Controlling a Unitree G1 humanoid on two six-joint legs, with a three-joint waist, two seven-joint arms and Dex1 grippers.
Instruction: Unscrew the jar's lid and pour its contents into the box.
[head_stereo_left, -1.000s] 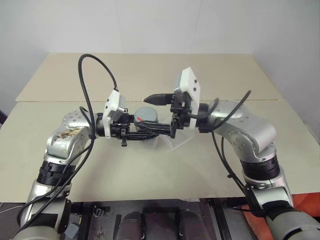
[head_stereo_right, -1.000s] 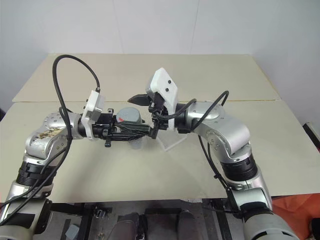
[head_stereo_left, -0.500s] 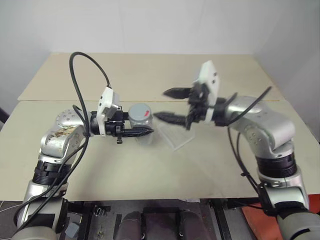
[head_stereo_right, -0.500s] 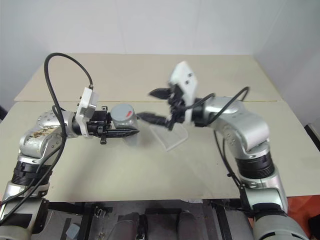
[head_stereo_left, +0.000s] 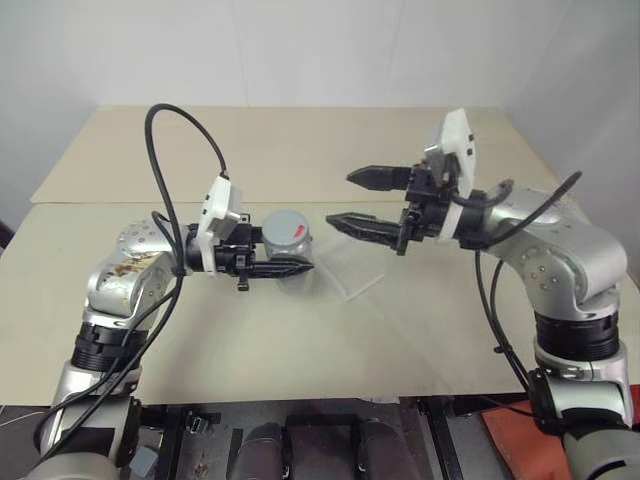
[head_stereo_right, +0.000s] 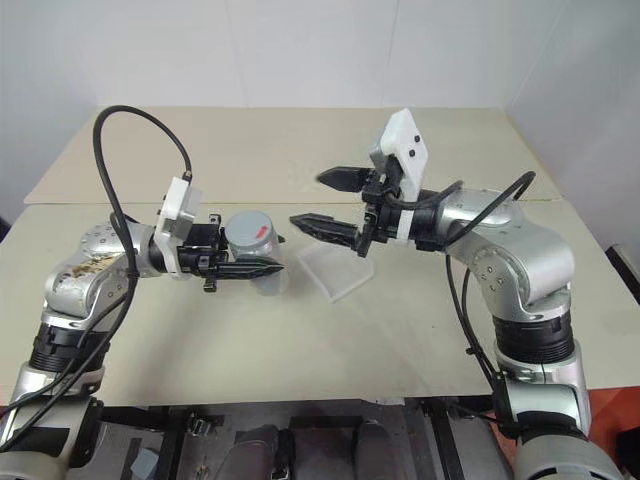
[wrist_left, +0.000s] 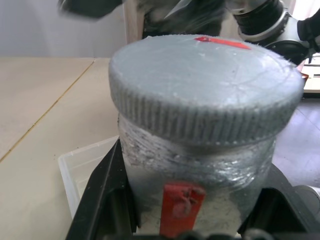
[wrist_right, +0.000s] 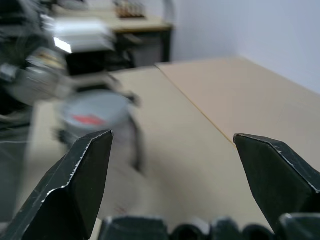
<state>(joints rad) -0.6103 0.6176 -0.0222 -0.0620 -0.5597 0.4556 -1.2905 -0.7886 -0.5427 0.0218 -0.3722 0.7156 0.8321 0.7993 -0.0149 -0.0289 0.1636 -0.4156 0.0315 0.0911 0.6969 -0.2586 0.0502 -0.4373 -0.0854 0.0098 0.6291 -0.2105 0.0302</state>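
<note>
The step in hand seemed to be unscrewing the lid (head_stereo_left: 288, 224); to do it well, the right gripper (head_stereo_left: 360, 199) needed to come squarely over the lid and close evenly on its ribbed edge, while the jar (wrist_left: 200, 175) stayed firmly held above the tabletop (head_stereo_left: 300, 330). The left gripper (head_stereo_left: 297, 268) was closed on the jar, just beside the clear box (head_stereo_left: 352, 272). The right gripper stood wide open and empty, apart from the lid.

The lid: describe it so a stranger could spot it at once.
On the beige table, the left gripper holds the jar beside the clear box. The lid caps it: a round grey ribbed disc with a small red mark.
</note>
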